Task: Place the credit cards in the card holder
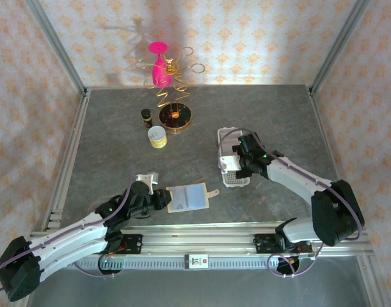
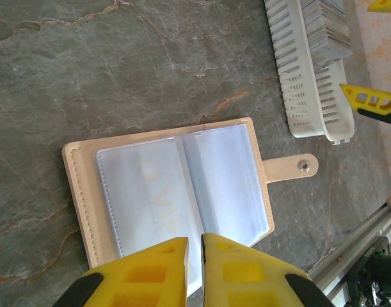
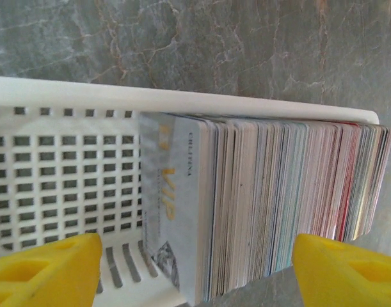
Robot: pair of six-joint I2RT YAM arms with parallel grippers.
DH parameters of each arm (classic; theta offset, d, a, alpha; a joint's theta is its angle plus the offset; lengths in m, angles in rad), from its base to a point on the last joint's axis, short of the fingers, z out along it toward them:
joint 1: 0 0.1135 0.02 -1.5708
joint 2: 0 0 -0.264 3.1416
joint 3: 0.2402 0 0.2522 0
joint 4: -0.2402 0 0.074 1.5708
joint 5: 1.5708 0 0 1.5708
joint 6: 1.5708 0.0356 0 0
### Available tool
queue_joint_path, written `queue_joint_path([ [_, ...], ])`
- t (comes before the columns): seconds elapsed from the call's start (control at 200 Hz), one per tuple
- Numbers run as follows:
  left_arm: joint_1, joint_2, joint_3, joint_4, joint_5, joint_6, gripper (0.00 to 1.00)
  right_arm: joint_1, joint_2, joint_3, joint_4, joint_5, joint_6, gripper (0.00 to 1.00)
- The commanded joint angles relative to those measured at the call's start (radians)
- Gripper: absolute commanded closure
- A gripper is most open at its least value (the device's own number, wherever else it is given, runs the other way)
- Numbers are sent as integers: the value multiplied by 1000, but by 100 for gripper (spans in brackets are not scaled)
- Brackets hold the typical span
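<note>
Your left gripper [image 2: 194, 246], nearly clenched, grasp I cannot tell, is hovering at the card holder, and the credit cards are lying at 1 o'clock in the left wrist view, under your released right gripper [image 3: 195, 259].

The grey tabletop [image 1: 105, 141] carries an open beige wallet [image 1: 189, 197] lower centre, the white card basket [image 1: 226, 135] centre-right, and a cup [image 1: 157, 136], jar [image 1: 146, 116] and gold stand [image 1: 176, 115] upper centre.
</note>
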Motion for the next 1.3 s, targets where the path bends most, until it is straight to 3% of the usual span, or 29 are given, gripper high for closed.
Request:
queue_joint_path([
  [0.0, -4, -5, -15, 48, 16, -7, 85, -11, 34, 29, 54, -22, -33, 23],
  [0.41, -4, 2, -17, 47, 12, -14, 86, -18, 133, 63, 126, 21, -38, 29],
  [0.781, -5, 5, -26, 58, 9, -16, 86, -17, 90, 58, 83, 32, -54, 57],
  [1.291, -4, 5, -34, 65, 10, -25, 87, -17, 63, 60, 62, 24, -49, 80],
])
